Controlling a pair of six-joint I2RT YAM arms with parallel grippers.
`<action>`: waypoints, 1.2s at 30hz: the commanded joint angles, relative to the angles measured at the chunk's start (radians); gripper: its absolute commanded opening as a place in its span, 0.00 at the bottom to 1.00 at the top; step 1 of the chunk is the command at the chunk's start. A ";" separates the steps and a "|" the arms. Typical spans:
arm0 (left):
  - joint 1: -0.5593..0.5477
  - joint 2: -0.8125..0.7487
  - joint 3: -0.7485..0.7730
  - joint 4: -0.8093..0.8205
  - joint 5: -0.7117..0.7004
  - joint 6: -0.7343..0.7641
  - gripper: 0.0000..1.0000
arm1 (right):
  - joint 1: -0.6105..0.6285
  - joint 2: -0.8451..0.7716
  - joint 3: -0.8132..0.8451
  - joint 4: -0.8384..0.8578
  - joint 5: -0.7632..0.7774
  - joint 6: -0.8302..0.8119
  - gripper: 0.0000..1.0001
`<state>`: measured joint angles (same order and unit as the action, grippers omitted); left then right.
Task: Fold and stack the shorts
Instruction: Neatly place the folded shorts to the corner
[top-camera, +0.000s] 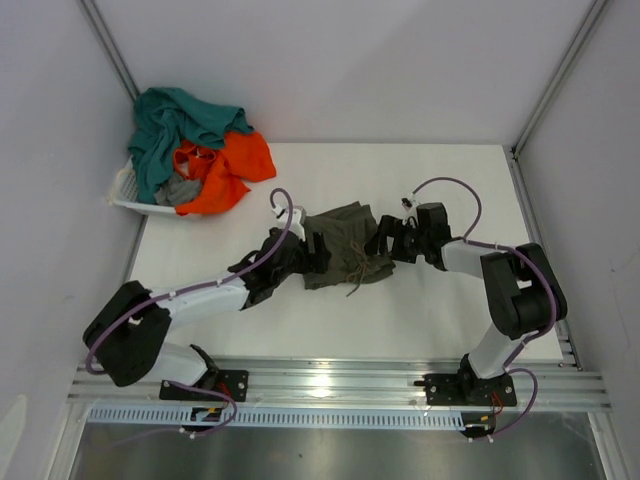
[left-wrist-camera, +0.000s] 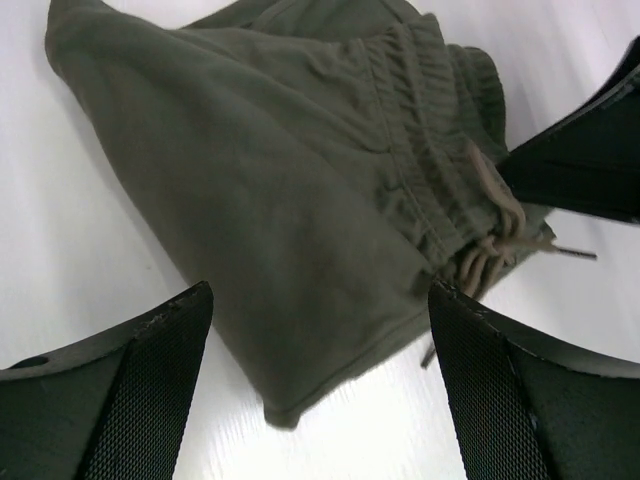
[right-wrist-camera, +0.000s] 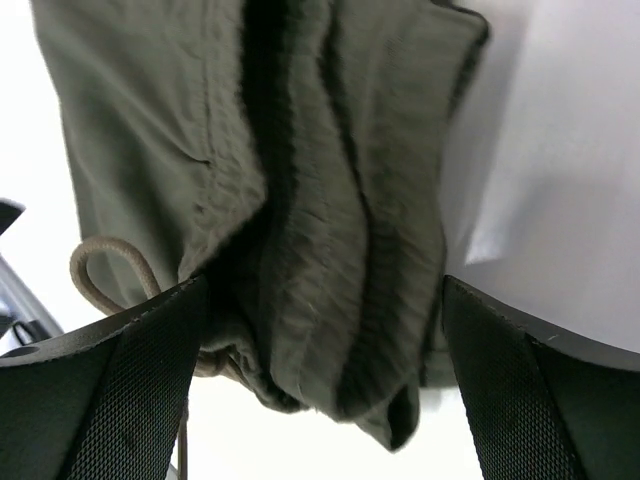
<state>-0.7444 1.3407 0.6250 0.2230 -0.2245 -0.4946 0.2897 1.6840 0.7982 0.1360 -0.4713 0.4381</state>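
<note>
Olive shorts (top-camera: 345, 245) lie bunched mid-counter (top-camera: 450, 200), drawstring (top-camera: 356, 278) end toward the right pincer (top-camera: 383, 240) and legs toward the left pincer (top-camera: 320, 254), so we judge the long axis runs roughly side to side. Both pincers flank it, wide open and gripping nothing, likely set to take opposite ends for a fold. Teal, orange and grey pairs (top-camera: 200, 150) sit heaped in the basket (top-camera: 125, 195), far left corner.

Robotics lab cell: bare white panel walls (top-camera: 350, 70) in silver aluminium framing (top-camera: 560, 75) rise beyond the left end effector (top-camera: 320, 250), enclosing the white worktop (top-camera: 450, 190).
</note>
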 joint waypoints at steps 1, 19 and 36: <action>0.020 0.078 0.094 -0.008 0.024 0.014 0.90 | 0.003 0.052 -0.016 0.036 -0.037 0.014 0.99; 0.051 0.085 0.071 -0.027 0.037 -0.024 0.89 | 0.236 0.225 0.180 -0.279 0.508 -0.024 0.69; 0.051 -0.374 -0.051 -0.271 0.057 -0.044 0.89 | 0.129 0.256 0.346 -0.340 0.393 -0.044 0.00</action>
<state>-0.7036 0.9962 0.6086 0.0082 -0.1921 -0.5137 0.4965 1.9022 1.1183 -0.0357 -0.0765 0.4175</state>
